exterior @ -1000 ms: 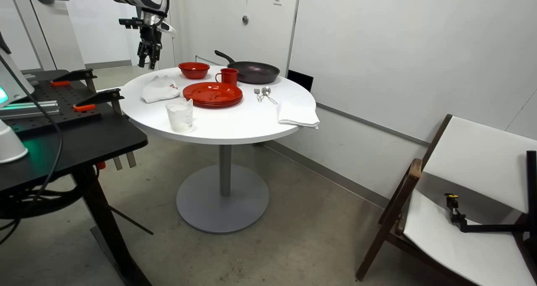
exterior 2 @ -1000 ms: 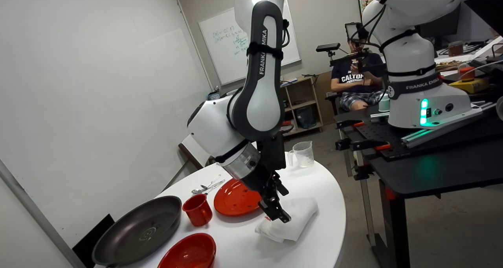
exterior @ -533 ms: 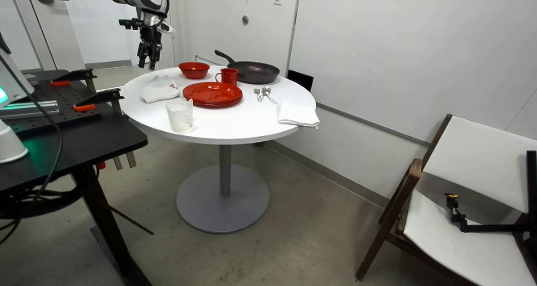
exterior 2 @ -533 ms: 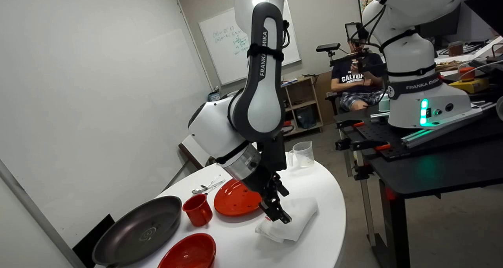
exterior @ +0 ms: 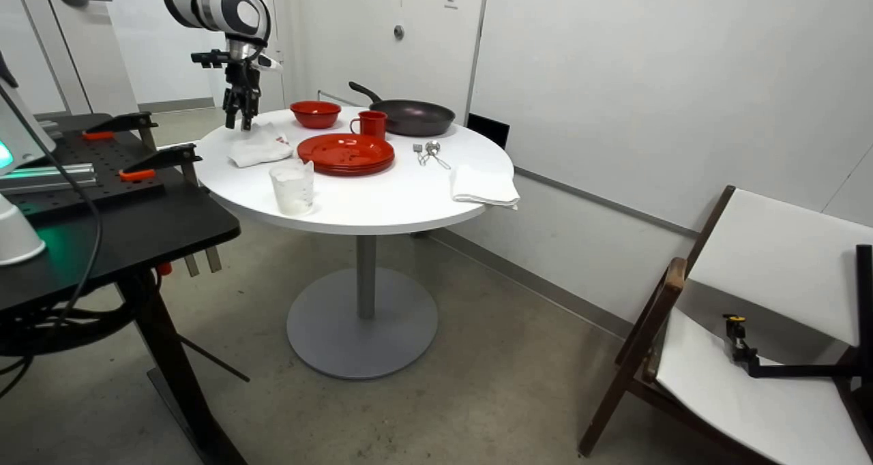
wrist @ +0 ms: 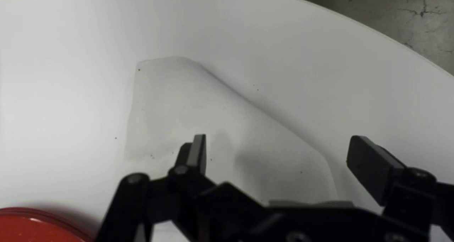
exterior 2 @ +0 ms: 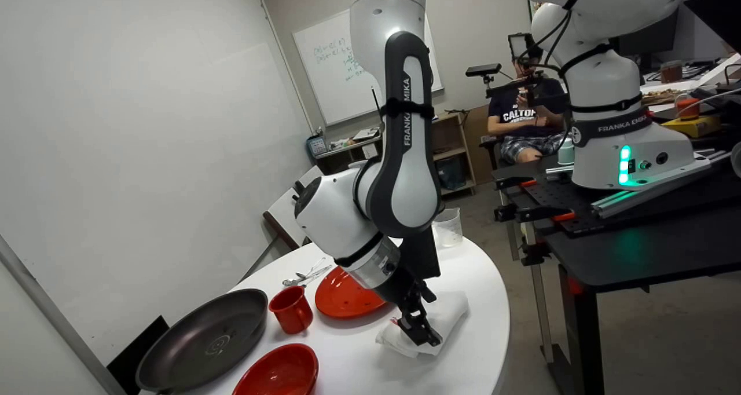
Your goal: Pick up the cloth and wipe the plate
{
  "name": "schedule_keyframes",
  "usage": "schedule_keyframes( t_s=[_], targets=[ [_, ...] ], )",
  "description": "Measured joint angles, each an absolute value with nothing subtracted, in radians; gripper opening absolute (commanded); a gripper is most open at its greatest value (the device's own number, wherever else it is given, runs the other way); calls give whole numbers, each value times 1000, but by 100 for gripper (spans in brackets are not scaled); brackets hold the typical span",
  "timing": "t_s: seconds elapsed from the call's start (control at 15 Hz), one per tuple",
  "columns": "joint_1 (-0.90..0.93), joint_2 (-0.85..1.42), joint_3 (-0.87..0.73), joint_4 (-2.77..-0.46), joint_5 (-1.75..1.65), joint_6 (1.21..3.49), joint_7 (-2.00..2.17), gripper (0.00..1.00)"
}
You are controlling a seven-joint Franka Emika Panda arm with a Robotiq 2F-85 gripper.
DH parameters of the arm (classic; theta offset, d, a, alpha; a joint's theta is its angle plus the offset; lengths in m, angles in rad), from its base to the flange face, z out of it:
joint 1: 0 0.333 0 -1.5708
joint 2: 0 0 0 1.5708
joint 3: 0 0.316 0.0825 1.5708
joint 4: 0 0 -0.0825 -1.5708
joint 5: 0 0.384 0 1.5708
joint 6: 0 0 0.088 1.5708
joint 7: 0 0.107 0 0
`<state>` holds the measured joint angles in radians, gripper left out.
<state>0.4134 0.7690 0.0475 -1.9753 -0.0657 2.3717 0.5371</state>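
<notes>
In an exterior view I see bowl and mug, lower left, and jug, contents unclear. Cloth lies under the spread tool.

Along the far edge of the round table we note, in an exterior view, a frying pan and a red bowl; a red mug beside the pan; a measuring cup by the near edge; utensils toward the right edge, and, well beyond it, a chair.
</notes>
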Motion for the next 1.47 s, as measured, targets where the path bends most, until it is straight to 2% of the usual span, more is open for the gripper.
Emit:
schedule_keyframes(
  t_s=[0.4, 0.47, 0.6, 0.87, 1.13, 1.27, 1.47],
  targets=[
    [518, 844, -45, -1909, -129, 2438, 684, 100],
    [528, 852, -54, -1898, -134, 2438, 700, 75],
    [538, 868, -64, -1881, -141, 2437, 724, 67],
    [537, 891, -67, -1863, -141, 2433, 745, 34],
    [533, 892, -72, -1853, -141, 2409, 757, 7],
    [529, 891, -73, -1845, -141, 2387, 762, 3],
    [526, 891, -73, -1839, -141, 2371, 766, 5]
  ],
)
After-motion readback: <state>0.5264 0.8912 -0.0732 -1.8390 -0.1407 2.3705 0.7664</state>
